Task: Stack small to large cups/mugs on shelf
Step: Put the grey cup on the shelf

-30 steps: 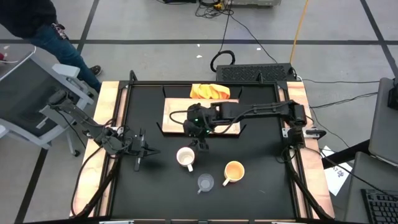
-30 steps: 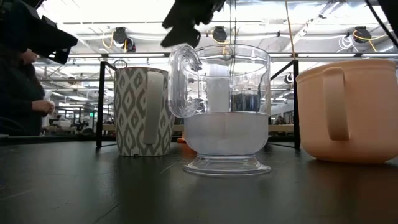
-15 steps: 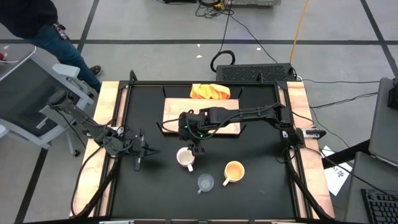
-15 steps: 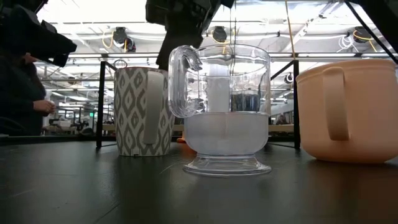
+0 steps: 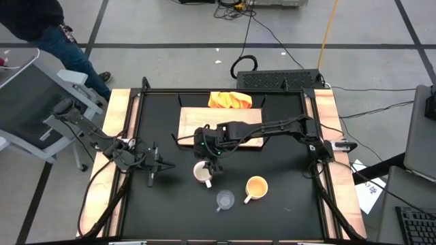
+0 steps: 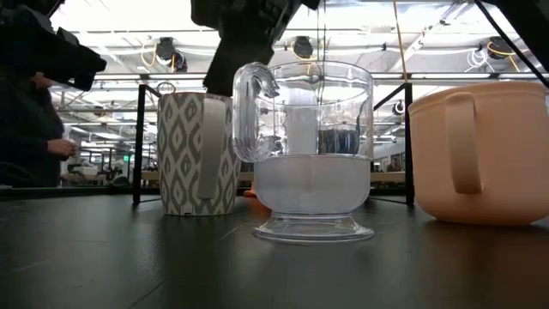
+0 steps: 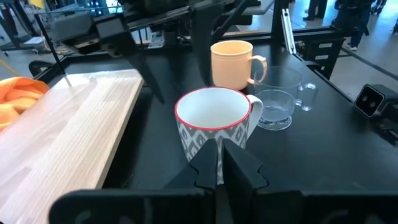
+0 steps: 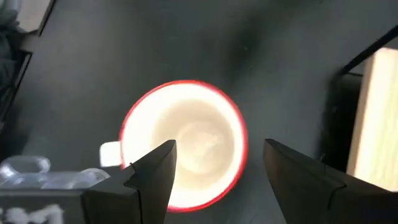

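Note:
The white mug (image 5: pixel 203 172), grey-patterned with a red rim, stands upright on the black table beside the clear glass cup (image 5: pixel 225 199) and the orange-yellow mug (image 5: pixel 256 186). The light-wood shelf (image 5: pixel 221 126) lies flat behind them. My right gripper (image 8: pixel 217 168) is open and hovers just above the white mug (image 8: pixel 183 143), fingers pointing down on either side of its mouth. The left wrist view shows the fingers (image 7: pixel 149 74) over the white mug (image 7: pixel 214 121). My left gripper (image 5: pixel 162 165) is shut and waits left of the mug.
An orange-yellow cloth (image 5: pixel 230 101) lies at the shelf's far edge. In the low view the glass cup (image 6: pixel 309 154) stands between the white mug (image 6: pixel 197 154) and the orange mug (image 6: pixel 480 154). A black frame borders the table (image 5: pixel 170 211). A person stands beyond the table's far left corner.
My right gripper has moved from over the shelf toward the table's near edge and somewhat left, and has come down until it stands just above the white mug. The mugs, the cup and my left arm have kept still.

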Controlling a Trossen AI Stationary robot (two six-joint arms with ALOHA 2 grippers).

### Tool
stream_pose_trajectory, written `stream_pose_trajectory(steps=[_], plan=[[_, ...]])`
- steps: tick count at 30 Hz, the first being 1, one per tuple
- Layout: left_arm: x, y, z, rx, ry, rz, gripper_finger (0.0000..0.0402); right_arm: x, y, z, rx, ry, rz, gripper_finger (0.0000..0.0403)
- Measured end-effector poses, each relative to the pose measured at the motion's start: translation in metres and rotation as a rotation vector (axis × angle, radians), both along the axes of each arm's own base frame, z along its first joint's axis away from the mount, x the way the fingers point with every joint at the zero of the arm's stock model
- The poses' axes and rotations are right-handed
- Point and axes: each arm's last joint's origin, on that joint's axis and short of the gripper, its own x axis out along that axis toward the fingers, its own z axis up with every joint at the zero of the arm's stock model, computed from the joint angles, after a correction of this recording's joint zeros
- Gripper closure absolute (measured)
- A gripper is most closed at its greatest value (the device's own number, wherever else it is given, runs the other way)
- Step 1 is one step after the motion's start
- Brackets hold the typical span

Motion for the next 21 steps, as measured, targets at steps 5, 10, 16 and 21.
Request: stream_pose_trajectory(steps=[5,10,16,21], plan=[[0.0,0.0,0.0,-0.016,0.001,0.007,0.0378,0.001,-0.006,0.0,0.002,-0.012,-0.01,0.0172],[0.0,0.0,-0.001,-0.012,0.005,0.009,0.0378,0.002,-0.005,-0.003,0.004,-0.024,-0.01,0.0172],[0.0,0.0,-0.001,-0.005,0.012,0.009,0.0378,0.0,-0.005,-0.017,0.005,0.001,-0.01,0.0172],[0.0,0.001,-0.002,0.0,0.019,0.009,0.0378,0.001,-0.006,-0.019,0.012,-0.007,-0.02,0.0172]])
